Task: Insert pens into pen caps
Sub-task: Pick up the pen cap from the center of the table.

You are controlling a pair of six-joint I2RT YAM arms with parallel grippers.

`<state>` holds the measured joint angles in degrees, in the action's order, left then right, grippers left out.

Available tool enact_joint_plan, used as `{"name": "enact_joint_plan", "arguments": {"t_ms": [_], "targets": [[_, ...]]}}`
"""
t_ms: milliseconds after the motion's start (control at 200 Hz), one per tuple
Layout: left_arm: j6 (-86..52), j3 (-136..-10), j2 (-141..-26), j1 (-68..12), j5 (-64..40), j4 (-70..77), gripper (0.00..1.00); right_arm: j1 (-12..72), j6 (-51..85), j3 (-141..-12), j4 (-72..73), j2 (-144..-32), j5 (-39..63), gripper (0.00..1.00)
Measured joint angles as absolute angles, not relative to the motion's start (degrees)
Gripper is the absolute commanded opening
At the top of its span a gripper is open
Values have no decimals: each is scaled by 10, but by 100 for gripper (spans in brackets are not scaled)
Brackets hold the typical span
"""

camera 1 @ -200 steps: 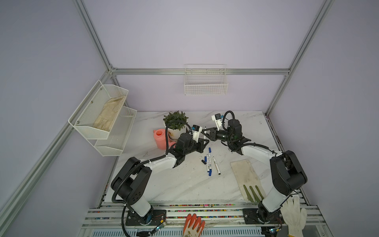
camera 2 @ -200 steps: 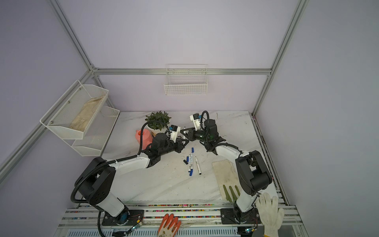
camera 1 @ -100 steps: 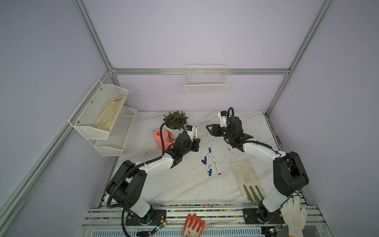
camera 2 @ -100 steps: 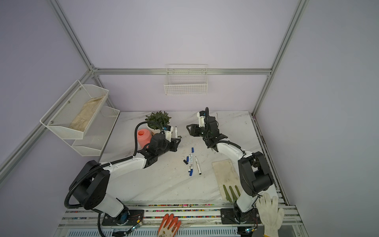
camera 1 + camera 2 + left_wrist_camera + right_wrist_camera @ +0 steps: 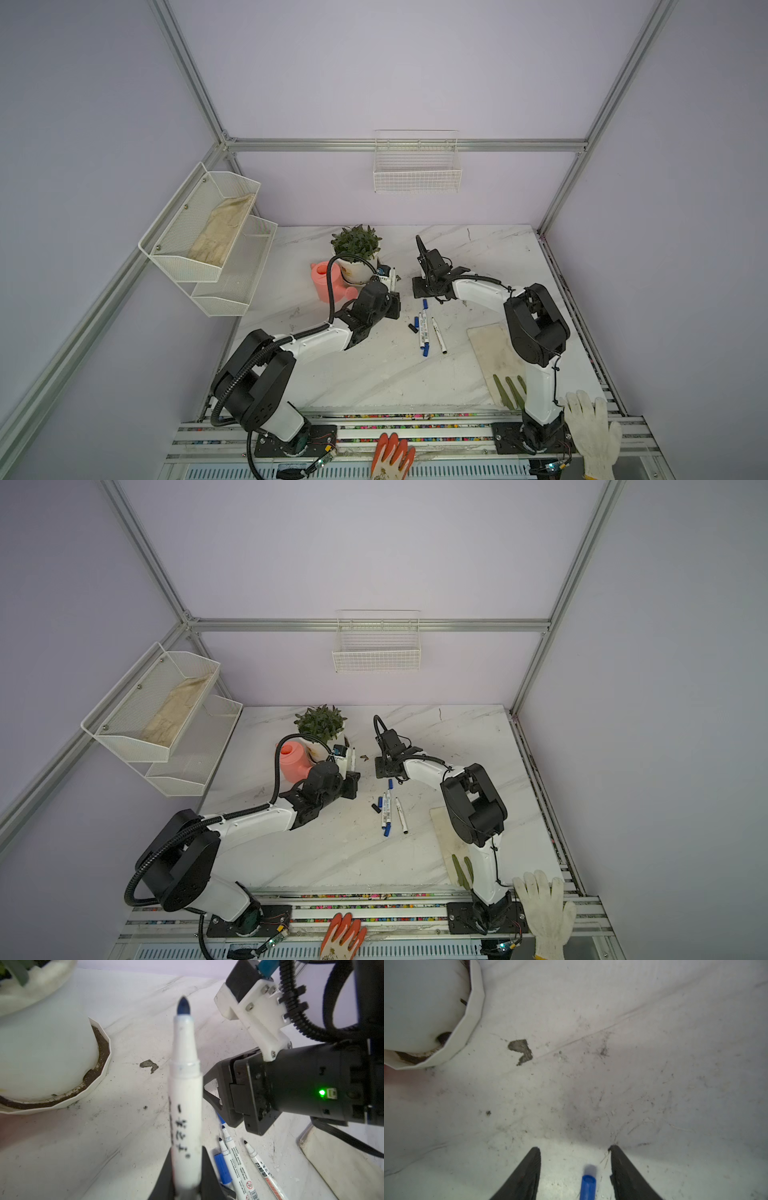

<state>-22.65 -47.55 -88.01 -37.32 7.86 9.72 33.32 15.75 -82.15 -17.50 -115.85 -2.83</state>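
At the table's middle no capping looks done yet: the left gripper is clamped on one bare-tipped pen, while the right gripper stands open astride a blue cap lying at twelve o'clock of the three loose pens.

Blue-tipped pen, uncapped, clamped in my left claw, near pot. Three bare pens lie side by side farther from pot; blue cap flat within my spread right claw.
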Motion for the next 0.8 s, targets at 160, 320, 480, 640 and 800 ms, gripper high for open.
{"name": "enact_joint_plan", "arguments": {"t_ms": [160, 320, 480, 640, 800], "targets": [[-215, -474, -880, -380, 89, 96, 0, 334, 157, -827, -202, -1160, -37, 51], [-212, -474, -880, -380, 94, 97, 0, 337, 157, -828, -218, -1162, -38, 46], [-212, -474, -880, -381, 94, 97, 0, 340, 155, -829, -232, -1171, -34, 43], [-212, -474, -880, -384, 94, 97, 0, 345, 151, -831, -247, -1180, -32, 40], [-209, -474, -881, -387, 94, 97, 0, 349, 148, -833, -255, -1184, -33, 31]]}}
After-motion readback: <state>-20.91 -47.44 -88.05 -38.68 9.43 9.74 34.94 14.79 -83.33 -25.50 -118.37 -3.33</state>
